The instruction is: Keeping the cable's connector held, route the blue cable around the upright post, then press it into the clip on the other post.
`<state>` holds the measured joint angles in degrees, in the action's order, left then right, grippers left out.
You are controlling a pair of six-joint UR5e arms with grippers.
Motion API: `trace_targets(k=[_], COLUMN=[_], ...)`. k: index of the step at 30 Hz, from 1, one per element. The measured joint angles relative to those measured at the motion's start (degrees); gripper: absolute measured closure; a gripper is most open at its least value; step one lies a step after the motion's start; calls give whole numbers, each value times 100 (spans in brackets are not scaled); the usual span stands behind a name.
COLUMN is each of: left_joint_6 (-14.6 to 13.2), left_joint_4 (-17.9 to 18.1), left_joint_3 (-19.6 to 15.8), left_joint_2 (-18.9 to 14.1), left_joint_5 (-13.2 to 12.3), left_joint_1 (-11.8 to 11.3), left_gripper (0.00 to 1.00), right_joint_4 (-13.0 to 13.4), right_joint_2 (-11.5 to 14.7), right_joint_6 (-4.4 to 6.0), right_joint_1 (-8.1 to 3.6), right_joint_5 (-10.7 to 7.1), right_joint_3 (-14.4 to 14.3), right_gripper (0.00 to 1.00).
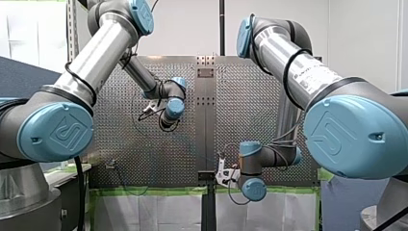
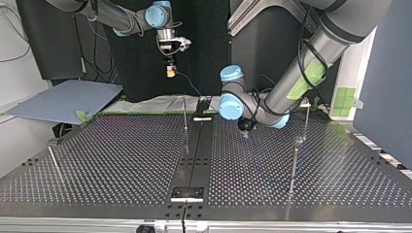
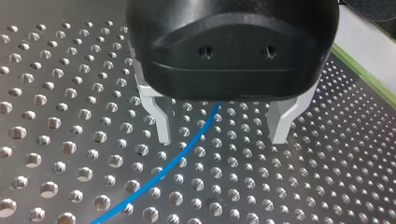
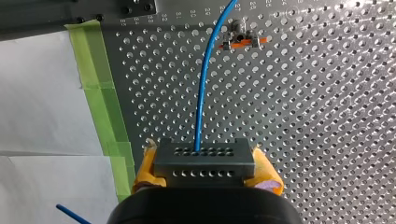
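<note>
Blue cable (image 4: pixel 201 93): thin, glossy, one smooth curve. It leaves the top face of the connector (image 4: pixel 201 155), a small grey block with two rows of round holes. In the right wrist view it runs ahead of the gripper over the perforated table (image 4: pixel 327 116) and passes just beside a small metal clip (image 4: pixel 238 41) with an orange part; I cannot tell whether they touch. A second short blue stretch shows beside the gripper body, over the white sheet past the green tape (image 4: pixel 100 93).

My right gripper (image 4: pixel 205 167) pinches the connector, one yellow pad (image 4: pixel 147 165) on each end of the block. In the top view this arm comes in from the upper left. Its gripper hangs straight down, well above the table's far edge, and the cable drops away from it toward the table.

My left gripper (image 3: pixel 222 133) is spread, with its metal fingers (image 3: pixel 162 123) pointing down just over the table. The cable lies on the holes between them, and neither finger touches it. In the top view this arm reaches in from the upper right, its wrist bent low. The gripper tip sits near the surface, between the centre strip and a thin upright post (image 2: pixel 294 165) at the view's right.
</note>
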<state>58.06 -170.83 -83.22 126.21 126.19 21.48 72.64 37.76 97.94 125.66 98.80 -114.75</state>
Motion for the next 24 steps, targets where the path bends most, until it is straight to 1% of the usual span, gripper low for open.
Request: trace_targets(k=[4,8,12,24], left_joint_6=[65,120,272,631], left_joint_4=[14,12,56,135], left_joint_3=[0,0,0,1], left_joint_2=[84,286,427,459], left_joint_5=[-35,-88,-207,-461], left_joint_1=[6,41,90,107], left_gripper=[0,0,0,0], right_joint_4=[13,21,26,78], right_joint_2=[0,0,0,0], right_joint_6=[4,4,3,0], right_joint_1=[0,1,0,10], right_joint_5=[0,0,0,0], right_joint_3=[0,1,0,1], right_gripper=[100,100,100,100])
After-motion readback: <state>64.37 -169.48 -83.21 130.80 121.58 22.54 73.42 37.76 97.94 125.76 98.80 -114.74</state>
